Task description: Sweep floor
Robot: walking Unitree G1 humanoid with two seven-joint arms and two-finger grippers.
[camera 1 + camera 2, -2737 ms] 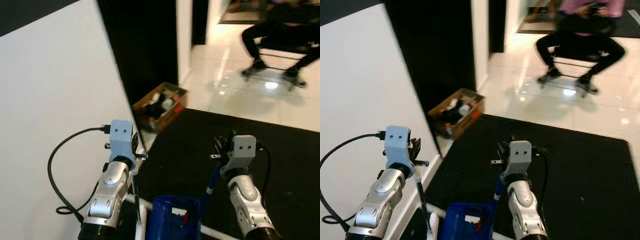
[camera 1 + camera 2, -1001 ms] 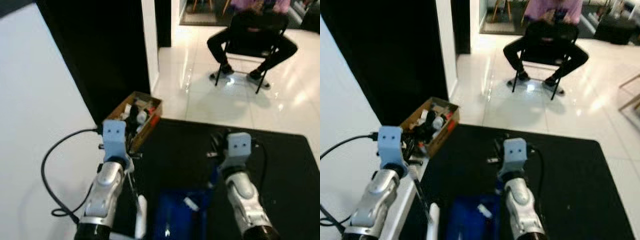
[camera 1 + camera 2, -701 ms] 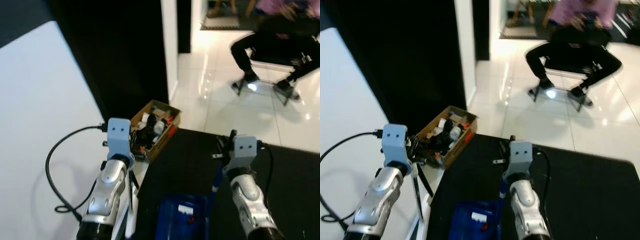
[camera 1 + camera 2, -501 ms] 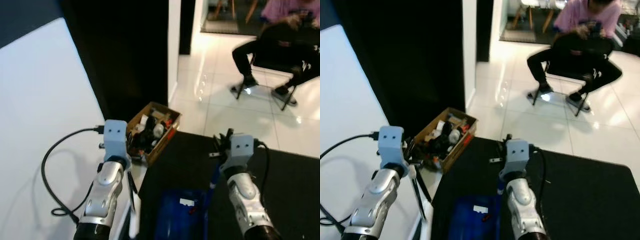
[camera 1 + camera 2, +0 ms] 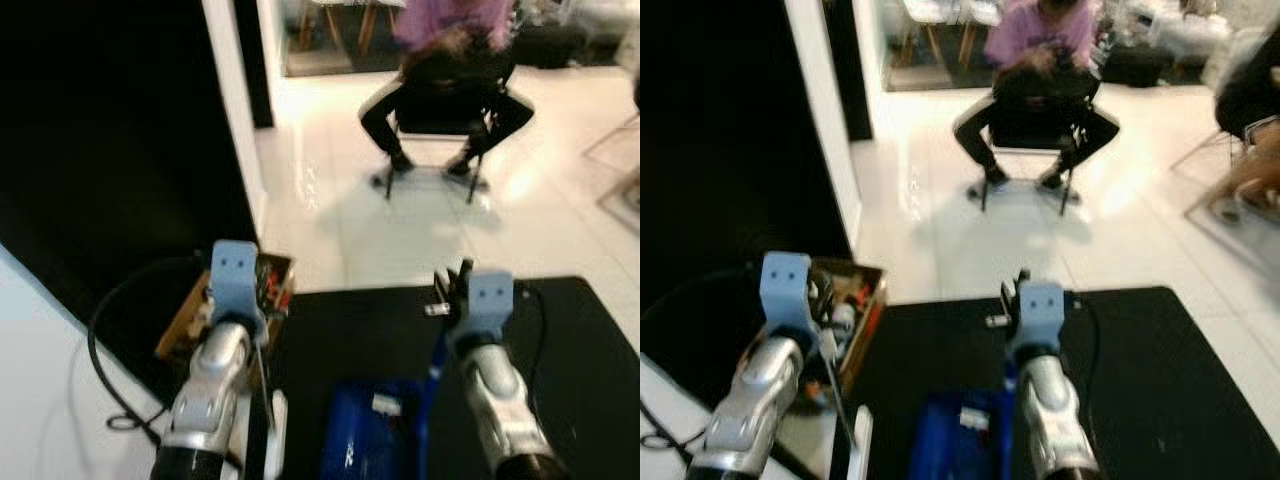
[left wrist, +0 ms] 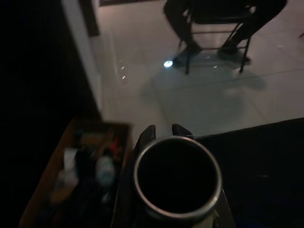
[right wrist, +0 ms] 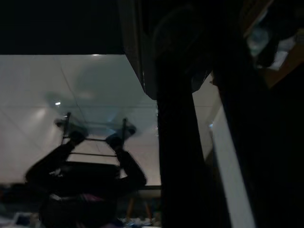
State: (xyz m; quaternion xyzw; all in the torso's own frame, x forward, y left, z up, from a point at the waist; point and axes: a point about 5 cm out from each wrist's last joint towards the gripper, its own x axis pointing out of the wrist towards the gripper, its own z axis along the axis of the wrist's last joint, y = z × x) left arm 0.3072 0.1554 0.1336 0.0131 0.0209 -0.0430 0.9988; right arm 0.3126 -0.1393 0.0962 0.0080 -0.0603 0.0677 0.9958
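Left gripper [image 5: 262, 300] holds a thin broom handle [image 5: 842, 405], jaws closed on it. Right gripper [image 5: 452, 290] has jaws closed on the blue handle [image 5: 432, 368] of the blue dustpan [image 5: 362, 440], low at the black mat's [image 5: 340, 330] near edge. Cardboard box [image 5: 192, 310] stands just beside the mat's left edge. Judgement: keep the dustpan lip flat and brush short strokes toward it, clear of the seated person [image 5: 1035, 75].

Glossy white floor tiles [image 5: 330, 215] mirror the light beside a matt black mat [image 5: 360, 320]; a blue plastic dustpan [image 5: 365, 440] and brown cardboard box [image 5: 190, 310] nearby.
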